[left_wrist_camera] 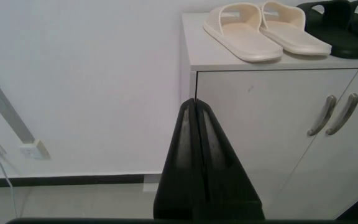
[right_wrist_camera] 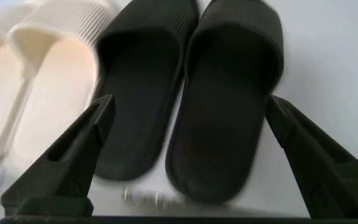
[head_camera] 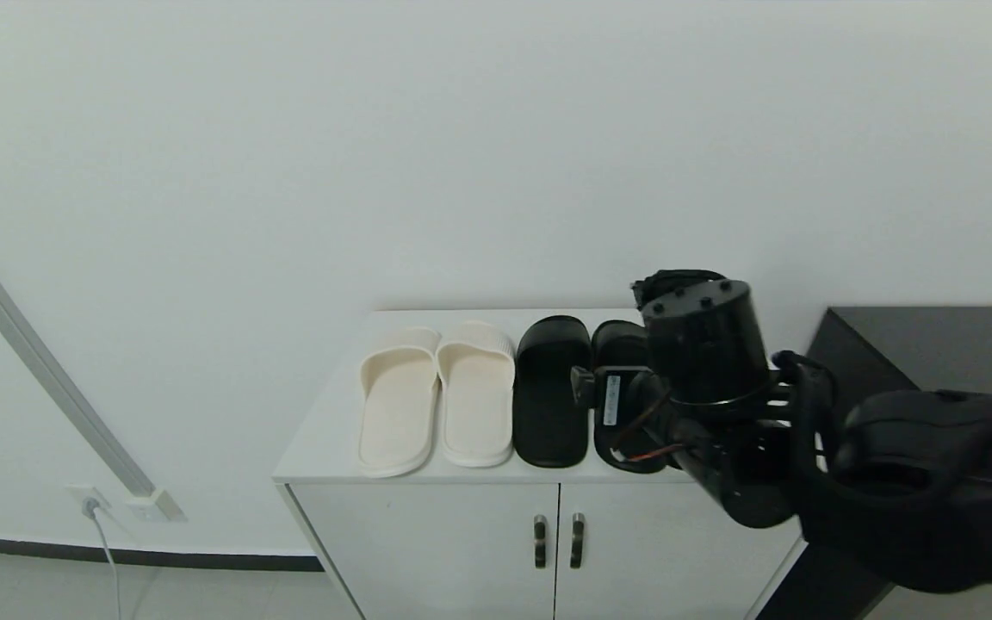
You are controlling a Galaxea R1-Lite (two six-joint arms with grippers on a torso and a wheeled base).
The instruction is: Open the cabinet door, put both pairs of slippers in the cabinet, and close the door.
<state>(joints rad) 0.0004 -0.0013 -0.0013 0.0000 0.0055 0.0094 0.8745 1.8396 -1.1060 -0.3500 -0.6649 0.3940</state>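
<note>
Currently the white two-door cabinet (head_camera: 427, 542) is shut. On its top lie a pair of cream ribbed foam slippers (head_camera: 436, 400) and, just beside, a pair of black ribbed foam slippers (head_camera: 552, 396); the right arm (head_camera: 703, 344) hides part of the outer black one. Right gripper (right_wrist_camera: 189, 106): spread wide over the black pair, contact unclear. Left gripper (left_wrist_camera: 195, 109): pressed together, near the cabinet's left front corner.

A white cabinet (head_camera: 324, 430), its two doors (head_camera: 427, 551) shut, carries four slippers side by side on its top: a cream pair (head_camera: 399, 405) on the left, a black pair (head_camera: 552, 396) just beside it on the right.
</note>
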